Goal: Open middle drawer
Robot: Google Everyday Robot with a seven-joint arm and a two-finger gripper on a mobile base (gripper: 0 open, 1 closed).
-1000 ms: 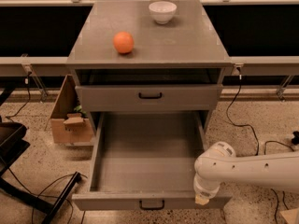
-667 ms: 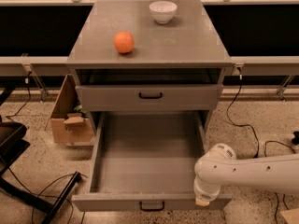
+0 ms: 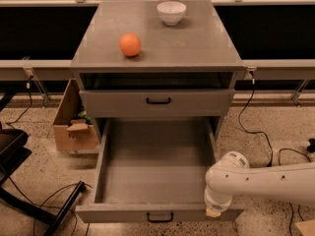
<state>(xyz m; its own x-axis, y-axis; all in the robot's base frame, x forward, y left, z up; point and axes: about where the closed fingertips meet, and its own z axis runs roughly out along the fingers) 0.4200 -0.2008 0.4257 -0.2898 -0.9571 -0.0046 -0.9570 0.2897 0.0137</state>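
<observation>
Drawer: wide grey middle drawer with black bar handle (image 3: 147, 176), standing open.
Gripper: white-armed gripper (image 3: 213, 211) at the drawer's 5 o'clock corner; its grip cannot be told.

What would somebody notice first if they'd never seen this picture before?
The wide grey middle drawer stands pulled far out of the grey cabinet. A white robot arm reaches in from the right, its gripper at that drawer's front right corner. On the cabinet's top sit a round orange fruit and a small white bowl.
</observation>
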